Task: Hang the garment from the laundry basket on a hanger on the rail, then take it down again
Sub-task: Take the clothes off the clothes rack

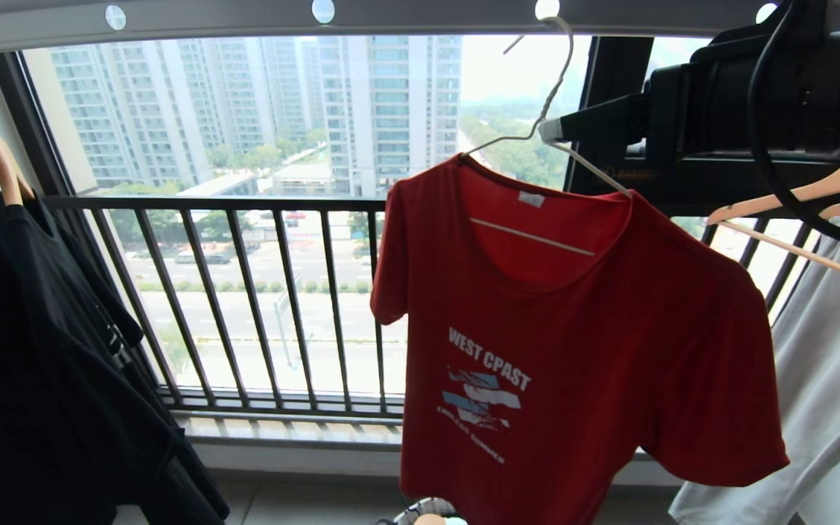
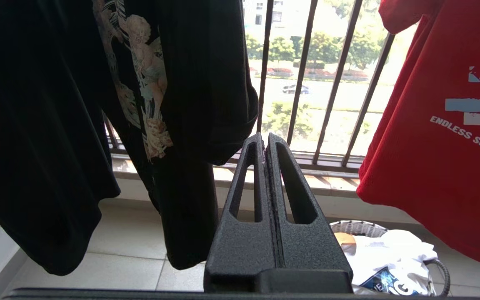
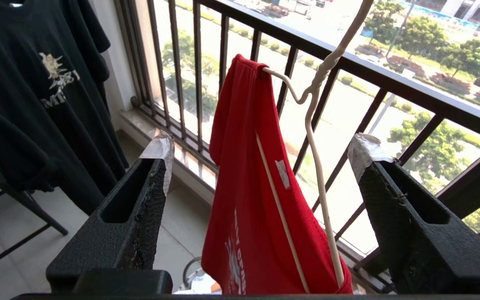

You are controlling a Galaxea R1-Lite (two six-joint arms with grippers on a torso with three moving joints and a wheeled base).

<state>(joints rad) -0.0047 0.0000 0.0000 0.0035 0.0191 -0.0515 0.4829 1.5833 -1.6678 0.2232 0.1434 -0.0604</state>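
Note:
The red garment (image 1: 573,350) hangs on the pale wire hanger (image 1: 558,80), whose hook sits over the grey rail (image 1: 420,16). My right gripper (image 1: 553,131) reaches in from the upper right, level with the hanger's neck. In the right wrist view this gripper (image 3: 263,152) is open, and the hanger (image 3: 316,146) and garment (image 3: 244,187) hang between its taped fingertips (image 3: 160,149) without touching them. My left gripper (image 2: 265,139) is shut on nothing, in mid-air, well above the laundry basket (image 2: 354,227) on the floor.
A black shirt (image 1: 41,350) hangs on a wooden hanger at the left. A pale grey garment (image 1: 835,379) on a wooden hanger (image 1: 792,197) hangs close on the right. The barred window railing (image 1: 245,292) stands behind. White clothing (image 2: 390,254) lies in the basket.

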